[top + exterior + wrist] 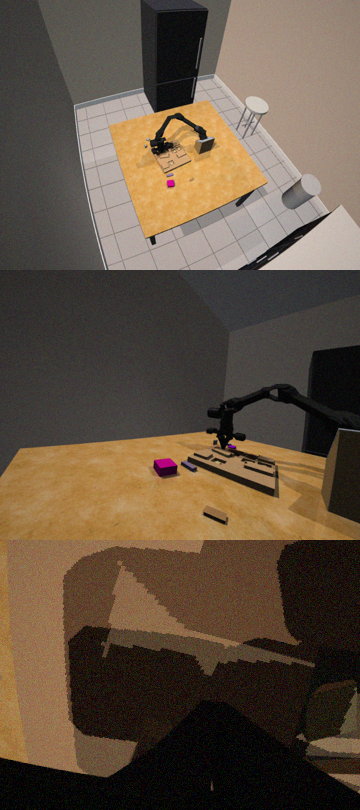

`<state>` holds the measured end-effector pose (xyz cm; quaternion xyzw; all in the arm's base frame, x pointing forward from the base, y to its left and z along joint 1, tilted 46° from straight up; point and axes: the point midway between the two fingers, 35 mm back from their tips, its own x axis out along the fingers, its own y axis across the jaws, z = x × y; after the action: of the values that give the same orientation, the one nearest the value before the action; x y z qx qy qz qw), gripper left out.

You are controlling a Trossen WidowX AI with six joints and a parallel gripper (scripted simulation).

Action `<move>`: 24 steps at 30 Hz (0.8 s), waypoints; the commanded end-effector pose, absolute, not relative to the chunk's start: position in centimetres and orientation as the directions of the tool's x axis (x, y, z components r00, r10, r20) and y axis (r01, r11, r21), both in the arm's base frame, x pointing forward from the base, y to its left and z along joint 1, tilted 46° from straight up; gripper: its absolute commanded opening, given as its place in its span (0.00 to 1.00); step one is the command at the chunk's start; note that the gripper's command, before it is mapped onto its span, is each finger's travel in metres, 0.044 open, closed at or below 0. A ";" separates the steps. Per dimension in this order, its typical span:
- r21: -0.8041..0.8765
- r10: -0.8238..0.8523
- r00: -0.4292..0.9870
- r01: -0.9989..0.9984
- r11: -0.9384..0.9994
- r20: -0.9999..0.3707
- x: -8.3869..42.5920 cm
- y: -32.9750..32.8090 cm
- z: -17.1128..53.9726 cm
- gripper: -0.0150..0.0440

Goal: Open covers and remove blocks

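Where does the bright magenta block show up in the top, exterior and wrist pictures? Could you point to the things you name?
Top: magenta block [170, 183] [165, 467] below the picture's middle, slightly left.
Exterior: just left of the lower middle, on the table.
Wrist: not in it.
Shared landmark: puzzle board [177, 163] [229, 471] [37, 640], beyond the block in exterior, filling much of wrist.

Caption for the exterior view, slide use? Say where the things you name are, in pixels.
Closed pincer [223, 447] pointing down at the puzzle board [232, 470], magenta block [165, 467] on the table left of the board.
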<state>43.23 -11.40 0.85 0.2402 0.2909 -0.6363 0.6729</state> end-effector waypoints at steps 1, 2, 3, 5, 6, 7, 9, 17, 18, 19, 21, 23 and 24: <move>-0.039 -0.718 0.024 0.997 0.072 -0.696 43.7 -11.1 0.7 0.25; -0.039 -0.718 0.025 0.997 0.072 -0.696 43.7 -11.1 0.7 0.25; -0.039 -0.718 0.025 0.997 0.072 -0.696 43.7 -11.1 0.7 0.25; -0.039 -0.718 0.025 0.997 0.072 -0.696 43.8 -11.0 0.6 0.25; -0.039 -0.718 0.025 0.997 0.072 -0.696 43.9 -11.0 0.6 0.25; -0.039 -0.718 0.025 0.997 0.072 -0.696 43.9 -10.9 0.5 0.25; -0.039 -0.718 0.025 0.997 0.072 -0.696 44.1 -10.7 0.3 0.25; -0.039 -0.717 0.025 0.997 0.072 -0.696 44.6 -10.1 -0.3 0.25; -0.039 -0.717 0.025 0.997 0.072 -0.696 44.6 -10.0 -0.4 0.25; -0.039 -0.717 0.025 0.997 0.072 -0.696 44.7 -9.9 -0.5 0.25; -0.039 -0.717 0.025 0.997 0.072 -0.696 44.8 -9.8 -0.5 0.25; -0.039 -0.717 0.025 0.997 0.072 -0.696 44.8 -9.7 -0.4 0.25; -0.039 -0.717 0.025 0.997 0.072 -0.696 44.8 -9.6 -0.4 0.25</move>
<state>44.56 -9.78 -0.62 0.2402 0.2910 -0.6363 0.6729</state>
